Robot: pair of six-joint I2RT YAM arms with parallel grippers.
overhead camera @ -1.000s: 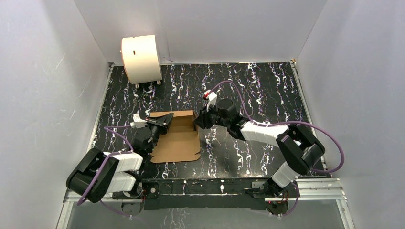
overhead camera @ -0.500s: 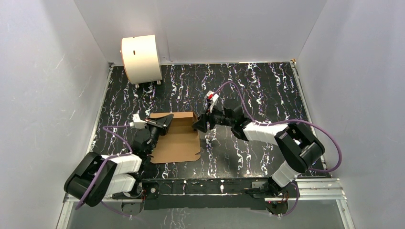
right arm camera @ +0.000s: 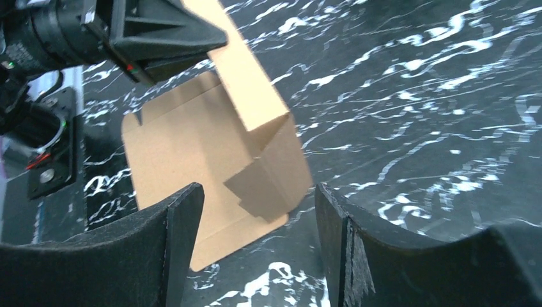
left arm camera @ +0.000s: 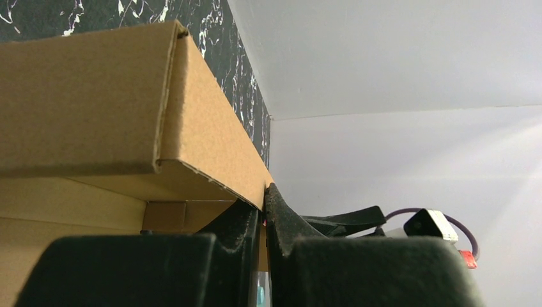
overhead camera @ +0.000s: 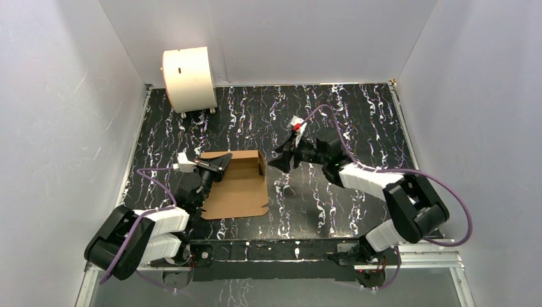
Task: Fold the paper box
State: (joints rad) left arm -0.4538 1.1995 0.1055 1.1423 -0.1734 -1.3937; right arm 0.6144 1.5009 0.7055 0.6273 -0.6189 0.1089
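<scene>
The shallow brown corrugated cardboard box [overhead camera: 236, 188] is plain tan all over. The flat tabletop [overhead camera: 358, 109] is black, streaked with white marbling (a few streaks look violet). The cylindrical drum [overhead camera: 188, 78] is cream-white; the smooth walls [overhead camera: 275, 38] are pale grey.

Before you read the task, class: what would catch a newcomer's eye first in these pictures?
The brown paper box lies half folded left of the middle of the black marbled table, one raised wall pinched by the left gripper. The right gripper hangs open just right of it, touching nothing. A cream drum sits in the far left corner.
</scene>
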